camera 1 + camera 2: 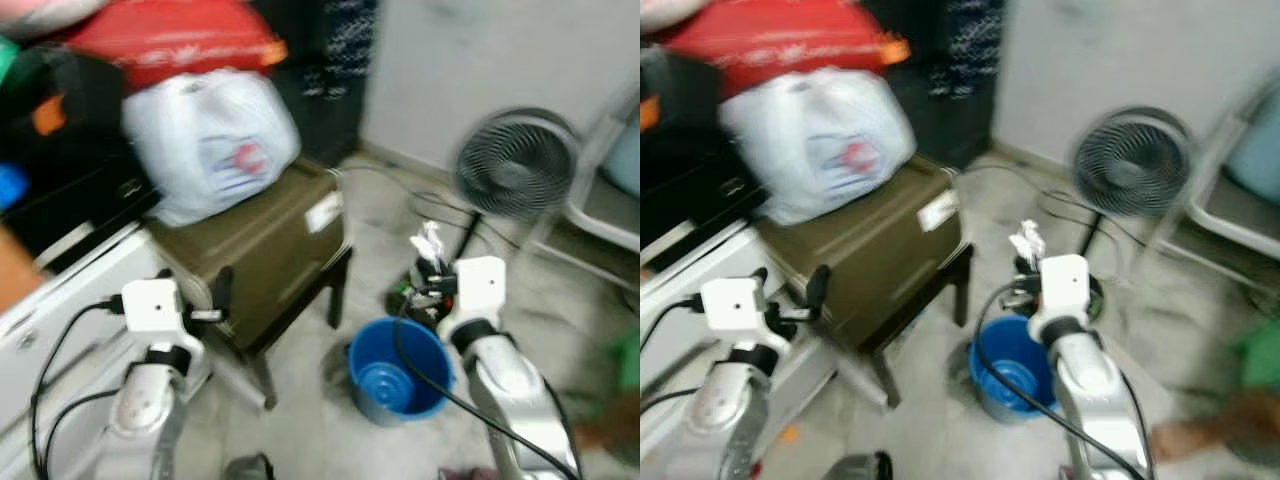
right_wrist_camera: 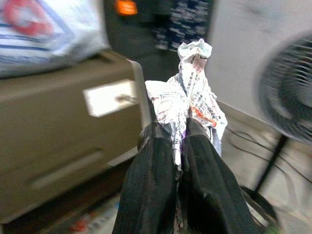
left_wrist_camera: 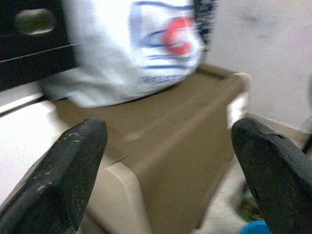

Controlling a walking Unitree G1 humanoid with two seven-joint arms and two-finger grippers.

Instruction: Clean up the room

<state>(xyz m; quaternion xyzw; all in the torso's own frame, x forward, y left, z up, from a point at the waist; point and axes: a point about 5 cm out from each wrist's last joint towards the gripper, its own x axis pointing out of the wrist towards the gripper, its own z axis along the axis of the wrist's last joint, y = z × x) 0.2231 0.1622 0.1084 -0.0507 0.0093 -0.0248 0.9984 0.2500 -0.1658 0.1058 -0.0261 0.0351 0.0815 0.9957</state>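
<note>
While right gripper (image 2: 179, 146) pinches crumpled newspaper wad (image 2: 187, 95) between closed fingers, it hangs much higher than blue bucket (image 1: 398, 372) on floor, likely for drop as trash. Left gripper (image 3: 165, 165) idle, fingers wide, facing olive storage box (image 1: 262, 245) under white plastic bag (image 1: 208, 140).

Two shiny silver arms with white boxes at the wrists, black cables, and long black fingers (image 3: 73, 165).
</note>
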